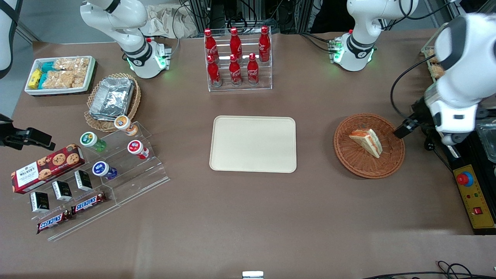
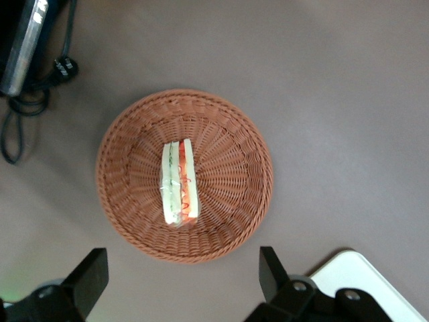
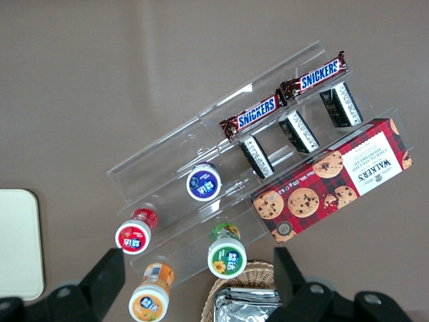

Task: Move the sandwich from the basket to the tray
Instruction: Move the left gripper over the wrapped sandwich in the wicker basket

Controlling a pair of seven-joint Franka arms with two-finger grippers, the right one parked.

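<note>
A triangular sandwich [image 1: 367, 141] with white bread and orange and green layers lies in the round reddish-brown wicker basket [image 1: 350, 157], near its middle. The wrist view shows the same sandwich [image 2: 179, 183] on its edge in the basket [image 2: 228, 168]. My left gripper [image 2: 179, 275] hovers high above the table beside the basket's rim, open, with nothing between its dark fingers [image 2: 271, 268]. In the front view the gripper [image 1: 407, 130] hangs over the basket's edge at the working arm's end of the table. The cream tray [image 1: 253, 143] lies bare at the table's middle; a corner of the tray [image 2: 362, 278] shows by one finger.
A rack of red cola bottles [image 1: 237, 58] stands farther from the front camera than the tray. Toward the parked arm's end are clear risers with small bottles [image 1: 116, 151], snack bars, a cookie box [image 1: 46, 167], a foil-container basket [image 1: 112, 101] and a white snack bin [image 1: 60, 74]. A control box [image 1: 474, 193] sits beside the basket.
</note>
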